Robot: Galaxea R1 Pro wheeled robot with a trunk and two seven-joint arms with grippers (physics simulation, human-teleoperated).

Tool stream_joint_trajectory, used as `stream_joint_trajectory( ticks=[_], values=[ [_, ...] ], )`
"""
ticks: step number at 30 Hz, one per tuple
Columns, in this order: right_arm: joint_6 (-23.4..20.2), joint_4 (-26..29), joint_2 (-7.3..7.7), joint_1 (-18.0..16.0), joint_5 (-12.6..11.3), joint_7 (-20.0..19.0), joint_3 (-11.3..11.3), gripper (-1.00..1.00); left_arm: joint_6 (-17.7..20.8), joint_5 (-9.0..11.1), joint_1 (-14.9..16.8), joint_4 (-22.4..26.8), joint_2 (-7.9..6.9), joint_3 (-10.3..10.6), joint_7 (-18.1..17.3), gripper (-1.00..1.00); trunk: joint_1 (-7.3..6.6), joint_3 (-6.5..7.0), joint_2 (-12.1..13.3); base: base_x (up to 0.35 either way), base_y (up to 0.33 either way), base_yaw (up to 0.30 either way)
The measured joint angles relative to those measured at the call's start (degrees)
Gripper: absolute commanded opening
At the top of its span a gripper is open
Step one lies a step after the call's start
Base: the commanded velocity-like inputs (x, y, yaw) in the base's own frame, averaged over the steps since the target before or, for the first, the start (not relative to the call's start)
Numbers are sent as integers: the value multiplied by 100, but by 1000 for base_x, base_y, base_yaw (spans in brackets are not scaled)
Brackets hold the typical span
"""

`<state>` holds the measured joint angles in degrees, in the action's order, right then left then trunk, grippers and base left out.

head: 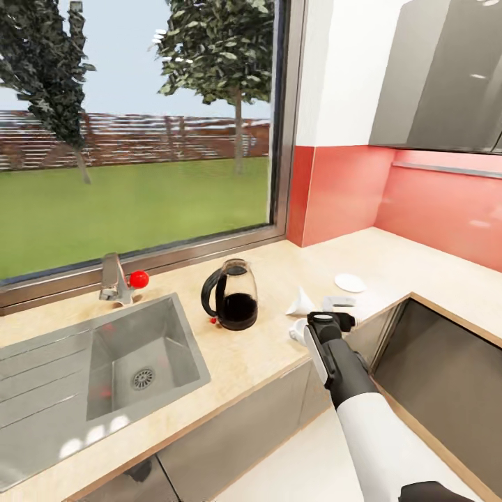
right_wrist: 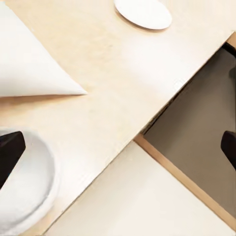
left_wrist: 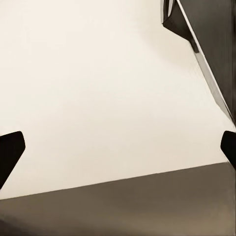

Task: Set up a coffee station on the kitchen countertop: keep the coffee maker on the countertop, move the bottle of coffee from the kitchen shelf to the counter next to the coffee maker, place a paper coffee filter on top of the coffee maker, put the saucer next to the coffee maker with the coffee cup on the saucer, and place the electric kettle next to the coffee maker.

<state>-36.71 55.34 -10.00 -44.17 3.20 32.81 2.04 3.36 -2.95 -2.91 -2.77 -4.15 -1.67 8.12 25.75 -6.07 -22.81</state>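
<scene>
- On the light tan wood-grain surface (head: 258, 355), the rounded clear glass kettle (head: 232, 295) with black base and loop handle stands upright just beside the steel sink (head: 143, 359).
- Near the kettle, away from the sink, lies the white paper cone filter (head: 301, 302), on its side.
- Past the cone rests the flat round white saucer (head: 349, 282).
- The small white cup (right_wrist: 22, 184) sits beside the cone at the surface's front edge.
- The right hand (head: 333, 322) hovers over that cup, fingers spread wide, empty.
- The left hand (left_wrist: 118, 147) is wide open too, holding nothing.

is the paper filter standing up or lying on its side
Lying on its side: the paper coffee filter rests flat on the kitchen countertop, its cone tip pointing sideways in the right wrist view.
</scene>
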Motion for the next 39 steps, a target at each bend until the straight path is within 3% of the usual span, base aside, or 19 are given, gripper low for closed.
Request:
stream_joint_trajectory(
  ticks=[2,15,32,39],
  values=[
    [0,0,0,3,0,-3,0,100,6,-13,-7,6,137,12,44,100,0,0,0,10,0,280],
    [0,0,0,9,6,0,-7,100,10,-14,-9,0,167,17,52,100,0,0,0,76,47,258],
    [0,6,1,10,16,2,-20,100,7,-11,-8,4,152,16,58,100,-2,6,-2,105,-9,-48],
    [2,-267,0,9,18,7,-33,100,5,-12,-13,2,159,16,58,100,0,7,0,37,-26,-31]
  ],
)
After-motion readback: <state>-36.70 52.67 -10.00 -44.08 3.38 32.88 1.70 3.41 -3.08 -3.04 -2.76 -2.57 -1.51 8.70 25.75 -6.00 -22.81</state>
